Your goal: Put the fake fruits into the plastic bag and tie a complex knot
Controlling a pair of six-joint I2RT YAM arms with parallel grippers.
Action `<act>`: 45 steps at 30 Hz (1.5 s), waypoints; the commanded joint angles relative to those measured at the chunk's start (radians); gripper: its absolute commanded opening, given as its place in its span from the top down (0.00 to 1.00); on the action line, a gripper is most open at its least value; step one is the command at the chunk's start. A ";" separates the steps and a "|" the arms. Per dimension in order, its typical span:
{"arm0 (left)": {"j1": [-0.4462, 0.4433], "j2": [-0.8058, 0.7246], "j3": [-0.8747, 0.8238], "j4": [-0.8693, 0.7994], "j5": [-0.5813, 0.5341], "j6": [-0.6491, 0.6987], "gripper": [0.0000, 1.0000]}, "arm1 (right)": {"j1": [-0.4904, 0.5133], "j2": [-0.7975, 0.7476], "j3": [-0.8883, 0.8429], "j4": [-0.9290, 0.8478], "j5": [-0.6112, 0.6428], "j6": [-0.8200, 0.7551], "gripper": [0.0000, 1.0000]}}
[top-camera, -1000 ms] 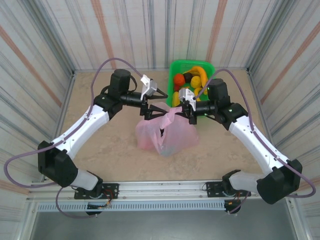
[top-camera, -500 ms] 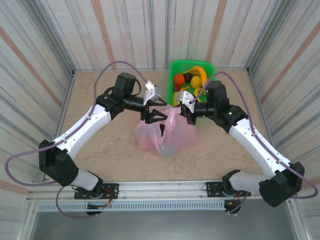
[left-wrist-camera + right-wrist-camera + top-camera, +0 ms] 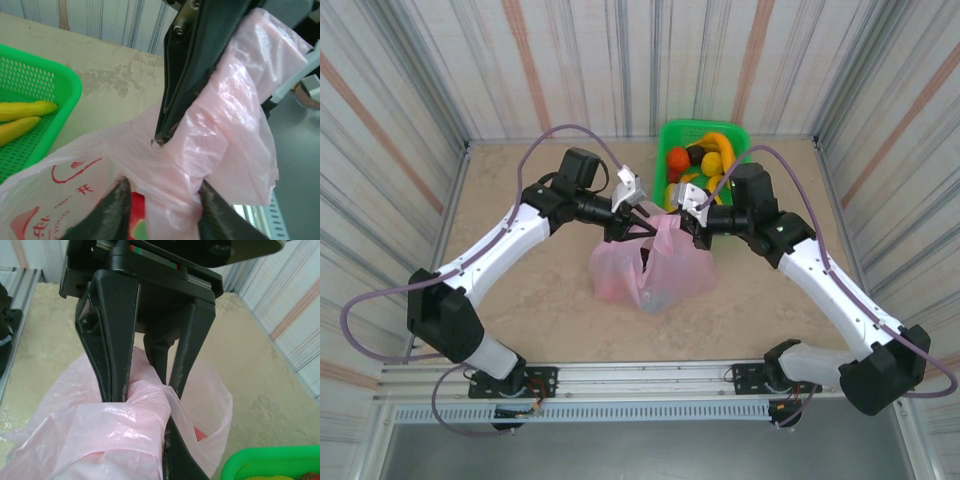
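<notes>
Top external view: the plastic bag [image 3: 650, 270] is seen sitting in the middle of the table [image 3: 540, 290], nearer to the arm bases than the other things, and a dark shape can be made out through its thin pink skin. Just behind it, at the bag's bunched-up top, a change is seen. The left gripper [image 3: 648, 226] was held wide open and at the bag top a second ago, and now it has been lowered a little and squeezed much narrower. It is judged that a second piece of the bag is being taken so that tying can be started. In the left wrist view, pink film is seen filling the gap between the two fingers [image 3: 120, 205], but it cannot be told whether it is truly pinched yet. The right gripper [image 3: 683, 224] is clamped tight, and a fold of the bag is held between its fingers [image 3: 112, 365]. Farthest back, the green basket [image 3: 740, 135] is seen with fake fruits [image 3: 705, 160] left inside, so the filling may not be finished.
</notes>
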 commanded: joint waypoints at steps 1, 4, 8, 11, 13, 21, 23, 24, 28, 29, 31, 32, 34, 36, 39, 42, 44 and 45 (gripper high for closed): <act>0.001 -0.014 0.027 -0.033 -0.008 0.022 0.75 | 0.006 -0.029 -0.004 -0.003 0.023 -0.020 1.00; 0.004 -0.029 0.026 -0.042 -0.006 0.030 0.86 | 0.005 -0.030 0.000 -0.022 0.038 -0.027 1.00; 0.008 -0.043 0.026 -0.052 -0.011 0.042 0.98 | 0.003 -0.024 0.015 -0.064 0.046 -0.037 0.95; 0.015 -0.051 0.033 -0.070 -0.012 0.054 1.00 | 0.001 -0.015 0.043 -0.138 0.058 -0.052 0.88; 0.017 -0.058 0.034 -0.077 -0.012 0.064 1.00 | -0.005 -0.015 0.062 -0.185 0.054 -0.061 0.78; 0.016 -0.060 0.046 -0.114 -0.005 0.135 1.00 | -0.024 -0.019 0.182 -0.427 0.075 -0.104 0.38; 0.014 -0.063 0.046 -0.113 -0.007 0.159 1.00 | -0.024 -0.010 0.217 -0.479 0.093 -0.118 0.31; 0.010 -0.065 0.046 -0.114 -0.012 0.171 1.00 | -0.024 0.000 0.235 -0.502 0.097 -0.124 0.28; 0.001 -0.065 0.056 -0.117 -0.026 0.209 1.00 | -0.002 0.042 0.287 -0.537 0.088 -0.135 0.16; -0.001 -0.064 0.058 -0.119 -0.031 0.215 1.00 | 0.011 0.054 0.296 -0.538 0.090 -0.138 0.13; -0.002 -0.062 0.066 -0.125 -0.032 0.223 1.00 | 0.034 0.070 0.312 -0.537 0.094 -0.144 0.09; -0.002 -0.060 0.069 -0.129 -0.035 0.228 1.00 | 0.043 0.080 0.319 -0.535 0.097 -0.143 0.09; -0.004 -0.059 0.072 -0.133 -0.035 0.234 1.00 | 0.057 0.099 0.330 -0.531 0.115 -0.143 0.09; -0.007 -0.059 0.073 -0.135 -0.038 0.242 1.00 | 0.067 0.115 0.337 -0.522 0.129 -0.138 0.09; -0.009 -0.058 0.075 -0.136 -0.040 0.245 1.00 | 0.075 0.132 0.348 -0.511 0.125 -0.126 0.12; -0.011 -0.058 0.076 -0.138 -0.039 0.248 1.00 | 0.084 0.151 0.354 -0.511 0.136 -0.123 0.20; -0.011 -0.060 0.076 -0.136 -0.037 0.249 1.00 | 0.088 0.163 0.355 -0.511 0.151 -0.123 0.24; -0.011 -0.061 0.077 -0.137 -0.036 0.250 1.00 | 0.089 0.170 0.354 -0.511 0.153 -0.123 0.25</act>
